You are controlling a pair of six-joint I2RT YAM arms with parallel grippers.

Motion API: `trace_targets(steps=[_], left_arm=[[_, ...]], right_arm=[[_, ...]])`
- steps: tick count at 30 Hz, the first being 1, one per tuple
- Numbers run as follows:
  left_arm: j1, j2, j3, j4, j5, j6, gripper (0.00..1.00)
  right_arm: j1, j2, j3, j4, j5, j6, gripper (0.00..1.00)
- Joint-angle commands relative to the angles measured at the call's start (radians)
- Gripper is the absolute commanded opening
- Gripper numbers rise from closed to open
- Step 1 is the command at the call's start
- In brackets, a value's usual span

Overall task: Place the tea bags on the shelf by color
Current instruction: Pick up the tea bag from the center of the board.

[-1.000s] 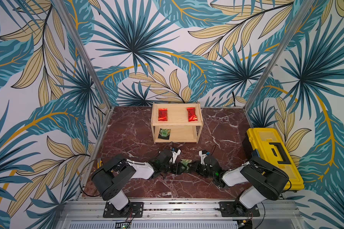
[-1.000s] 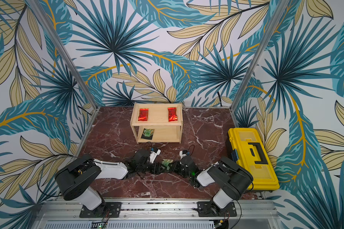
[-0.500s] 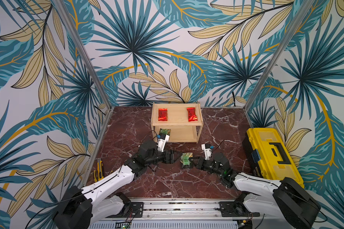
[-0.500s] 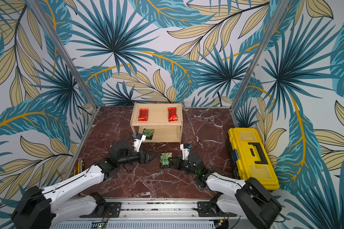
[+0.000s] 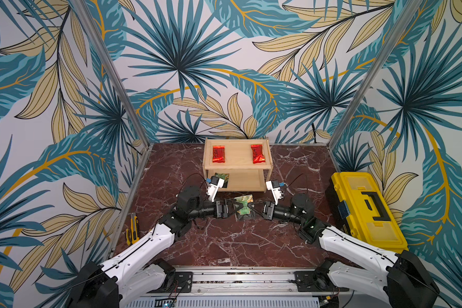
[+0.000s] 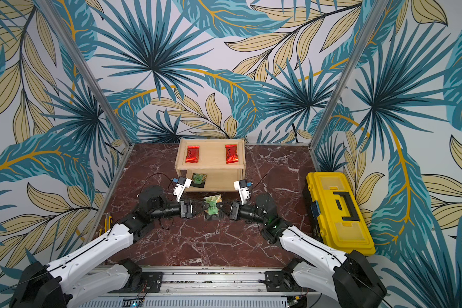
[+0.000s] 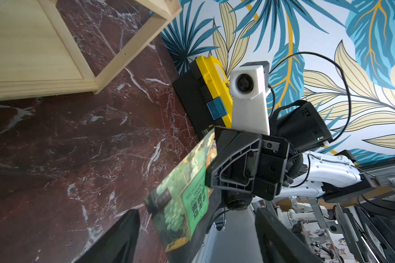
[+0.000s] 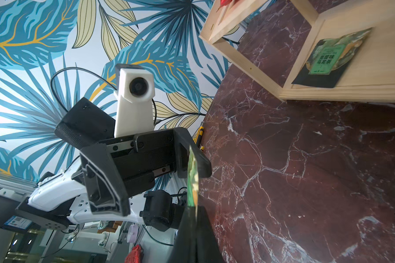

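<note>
Since the earlier frames, the left gripper has opened wider beside the green tea bag held in front of the shelf, and the bag itself has shifted slightly toward the shelf.

Left to right: a yellow utility knife lies at the left edge of the marble tabletop. The left gripper stands with its jaws spread wide. In the left wrist view its fingers flank the green tea bag and grip nothing. The right gripper faces it, clamped on the packet's right edge. The right wrist view shows the packet edge-on between the closed fingers. The packet is held clear of the marble. A yellow toolbox sits at the far right, well apart.

Behind the grippers, the shelf's upper board carries the left red tea bag and the right red tea bag, one near each end. The second green tea bag lies at the left end of the lower board.
</note>
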Motion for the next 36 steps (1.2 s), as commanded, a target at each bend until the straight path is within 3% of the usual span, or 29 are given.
trace_targets(steps=[1, 10, 21, 23, 25, 29, 36], left_arm=[[0.004, 0.005, -0.031, 0.078, 0.051, -0.017, 0.73], [0.006, -0.005, -0.046, 0.047, 0.018, 0.009, 0.27], [0.013, -0.01, -0.045, 0.043, 0.004, 0.006, 0.0], [0.016, -0.011, -0.042, 0.059, 0.011, -0.012, 0.0], [0.023, -0.016, -0.042, 0.088, 0.022, -0.041, 0.0], [0.053, -0.035, -0.045, 0.142, 0.044, -0.101, 0.0], [0.082, -0.044, -0.031, 0.204, 0.066, -0.155, 0.0]], right_arm=[[-0.002, 0.041, 0.032, 0.047, -0.063, 0.014, 0.0], [-0.002, 0.091, 0.029, 0.109, -0.11, 0.05, 0.0], [-0.002, 0.077, 0.03, 0.083, -0.159, 0.055, 0.02], [-0.002, 0.059, 0.035, 0.043, -0.148, 0.041, 0.27], [-0.003, 0.036, 0.028, 0.021, -0.129, 0.034, 0.36], [-0.003, -0.012, -0.033, 0.068, -0.09, 0.068, 0.42], [-0.002, 0.005, -0.137, 0.324, -0.072, 0.18, 0.42]])
